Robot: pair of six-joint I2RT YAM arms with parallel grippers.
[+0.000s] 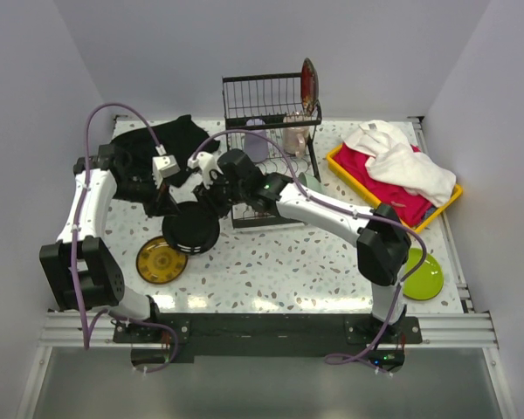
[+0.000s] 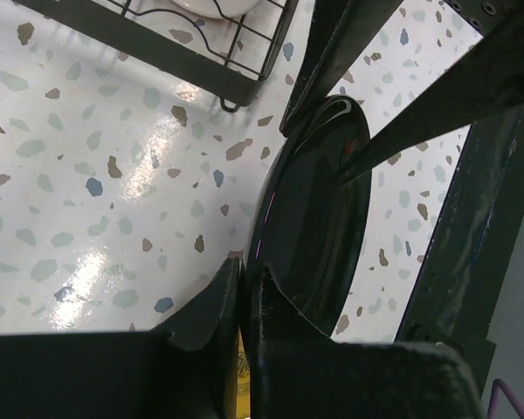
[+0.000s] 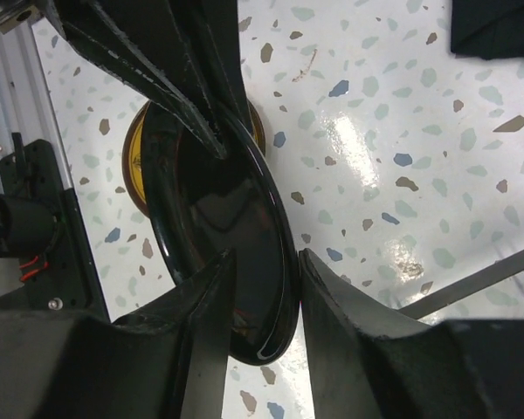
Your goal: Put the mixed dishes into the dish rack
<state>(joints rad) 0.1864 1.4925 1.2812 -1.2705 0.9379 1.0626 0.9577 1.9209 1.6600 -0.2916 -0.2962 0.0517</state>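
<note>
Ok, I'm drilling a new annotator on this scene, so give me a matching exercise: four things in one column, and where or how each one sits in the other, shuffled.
Things
1. black plate
2. lime green plate
3. gold dish
4. yellow tray

Places or states
A. lying flat at the near right
B. far right, piled with cloths
C. up in the air, pinched by the left gripper
D. lying flat at the near left, beside the black plate

Pairs: 1-C, 2-A, 3-D, 4-B
</note>
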